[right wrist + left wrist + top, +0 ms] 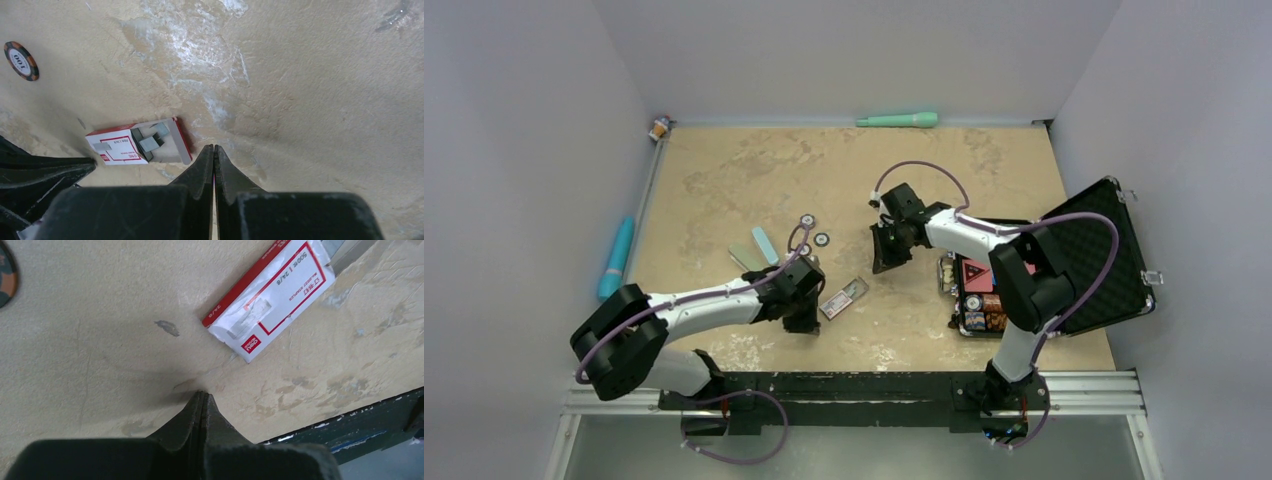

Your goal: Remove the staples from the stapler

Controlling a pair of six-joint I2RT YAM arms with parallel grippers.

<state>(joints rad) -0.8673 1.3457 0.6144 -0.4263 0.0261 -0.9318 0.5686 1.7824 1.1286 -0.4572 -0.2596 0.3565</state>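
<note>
Left wrist view is showing the left pincer pressed shut and empty near the staple box, the right pincer likewise, while no stapler is showing clearly, so either is risking sweeping the open box and scattering staples.

White arm links, black joints, looping purple cables, matte black tapered claw fingers.

The staple box reads "24/8" and "500" — the poker chip reads "100".
</note>
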